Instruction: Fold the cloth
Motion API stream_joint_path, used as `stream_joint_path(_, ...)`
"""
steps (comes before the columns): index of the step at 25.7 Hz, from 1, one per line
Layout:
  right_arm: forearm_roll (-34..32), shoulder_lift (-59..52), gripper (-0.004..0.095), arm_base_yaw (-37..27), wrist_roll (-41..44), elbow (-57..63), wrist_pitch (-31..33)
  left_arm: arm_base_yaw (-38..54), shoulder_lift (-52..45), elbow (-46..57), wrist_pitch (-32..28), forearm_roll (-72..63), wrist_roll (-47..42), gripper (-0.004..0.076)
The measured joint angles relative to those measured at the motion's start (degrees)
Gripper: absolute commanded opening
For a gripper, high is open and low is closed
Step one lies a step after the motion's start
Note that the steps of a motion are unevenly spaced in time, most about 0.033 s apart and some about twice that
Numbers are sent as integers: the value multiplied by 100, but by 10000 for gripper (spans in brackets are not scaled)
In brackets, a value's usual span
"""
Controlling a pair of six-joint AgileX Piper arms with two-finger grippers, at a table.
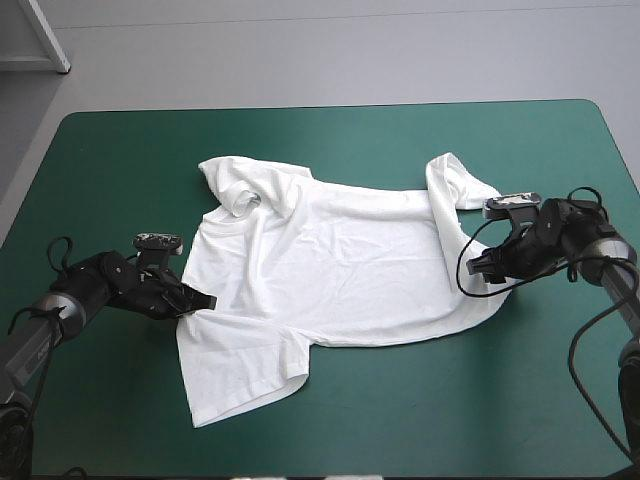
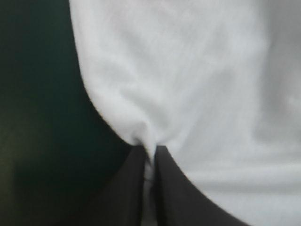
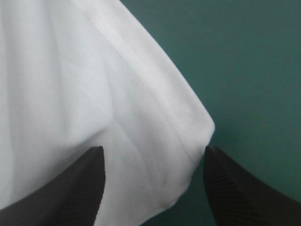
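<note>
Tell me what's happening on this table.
A robot is working on a white T-shirt spread mostly flat on the teal-green table. The left gripper is shut on the T-shirt's left edge. The right gripper is open, its fingers straddling a hem corner on the opposite side, not yet gripping.

Bench (image 1: 380, 130) with a teal-green cover, corners rounded. Directly on it, a white T-shirt (image 1: 330, 260), spread mostly flat between left hand (image 1: 205, 300) and right hand (image 1: 475, 265): one edge pinched in the left hand, hem corner lying between the right hand's parted fingers (image 3: 70, 193).
</note>
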Motion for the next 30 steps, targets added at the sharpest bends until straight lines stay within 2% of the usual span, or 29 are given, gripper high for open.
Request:
stream_joint_path(3, -9, 268, 410, 0, 4, 0, -26, 0, 0, 0, 0, 0, 18, 19)
stream_joint_path(7, -104, 447, 20, 0, -2, -47, -37, 0, 5, 0, -10, 0, 32, 19)
stream_joint_path(8, -98, 462, -11, -5, -10, -54, -37, 0, 5, 0, -12, 0, 32, 19)
stream_joint_path(18, 174, 191, -12, -5, -182, 4, 77, 0, -225, 60, -98, 1, 37, 19)
stream_joint_path(25, 264, -1862, -13, -5, -244, -124, 173, -22, -1601, -99, 437, 57, 53, 19)
stream_joint_path(27, 424, -2713, -13, -5, -381, -460, 136, -29, -2261, -699, 536, 69, 53, 19)
stream_joint_path(30, 503, -3374, -13, -5, -434, -1048, -45, -29, -2739, -1837, 637, 71, 53, 19)
